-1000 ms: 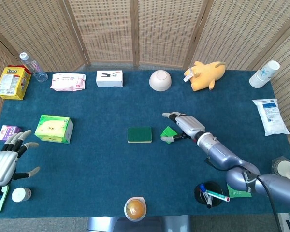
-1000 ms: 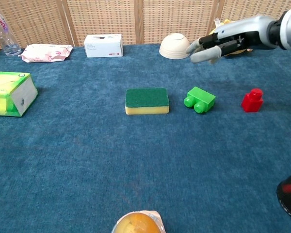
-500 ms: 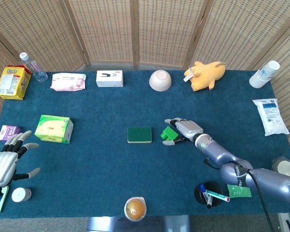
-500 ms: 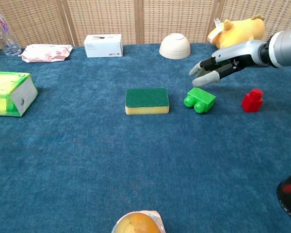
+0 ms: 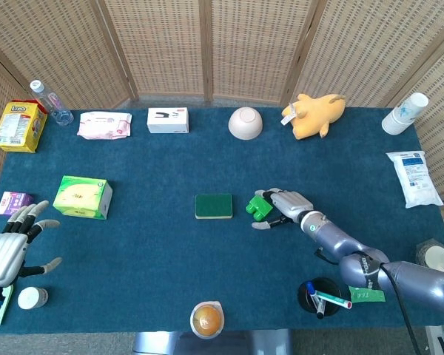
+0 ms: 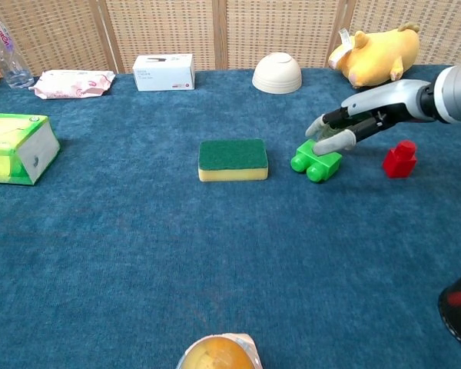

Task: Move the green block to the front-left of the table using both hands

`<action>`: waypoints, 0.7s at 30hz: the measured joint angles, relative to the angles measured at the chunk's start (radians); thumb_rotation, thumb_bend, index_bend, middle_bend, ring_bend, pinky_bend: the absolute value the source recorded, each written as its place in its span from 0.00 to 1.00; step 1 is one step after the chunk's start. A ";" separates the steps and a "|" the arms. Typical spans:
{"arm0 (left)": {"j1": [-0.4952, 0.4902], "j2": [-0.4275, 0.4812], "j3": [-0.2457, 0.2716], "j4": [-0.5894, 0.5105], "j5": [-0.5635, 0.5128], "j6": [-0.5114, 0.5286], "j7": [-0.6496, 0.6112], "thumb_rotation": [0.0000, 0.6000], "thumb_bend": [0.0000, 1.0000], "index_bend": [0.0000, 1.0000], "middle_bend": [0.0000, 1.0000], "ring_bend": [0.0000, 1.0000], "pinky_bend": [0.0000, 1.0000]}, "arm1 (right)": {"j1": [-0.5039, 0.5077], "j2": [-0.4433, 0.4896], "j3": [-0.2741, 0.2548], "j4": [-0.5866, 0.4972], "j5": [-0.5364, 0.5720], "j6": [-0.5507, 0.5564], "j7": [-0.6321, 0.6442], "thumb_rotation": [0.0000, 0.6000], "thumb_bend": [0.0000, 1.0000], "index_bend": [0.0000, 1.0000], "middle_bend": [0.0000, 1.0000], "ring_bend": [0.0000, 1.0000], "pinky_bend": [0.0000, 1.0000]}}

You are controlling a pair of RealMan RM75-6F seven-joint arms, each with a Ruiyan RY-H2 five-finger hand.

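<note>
The green block (image 5: pixel 260 206) (image 6: pixel 313 163) lies on the blue table (image 5: pixel 148 244), just right of centre. My right hand (image 5: pixel 287 205) (image 6: pixel 339 132) has come down on it from the right; its fingers are spread, reaching over the block's top and far side, with the thumb on the near side. The block still rests on the cloth, and no firm grip shows. My left hand (image 5: pixel 9 248) hovers at the table's front-left edge, fingers apart and holding nothing; it is outside the chest view.
A green-topped sponge (image 5: pixel 213 205) (image 6: pixel 233 159) sits just left of the block, and a red block (image 6: pixel 400 158) to its right. A green tissue box (image 5: pixel 82 197) stands at left. At the front are a small jar (image 5: pixel 32 297), a cup (image 5: pixel 207 319) and a pen holder (image 5: pixel 320 296).
My right hand has dropped and slid toward the front, from above and behind the green block down onto it. The block has turned slightly. The left hand has stayed still.
</note>
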 measured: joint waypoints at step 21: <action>0.002 -0.004 0.004 0.008 0.011 0.009 -0.018 0.93 0.23 0.29 0.05 0.00 0.00 | -0.059 0.141 -0.071 -0.283 -0.087 0.064 -0.035 0.37 0.20 0.00 0.15 0.16 0.19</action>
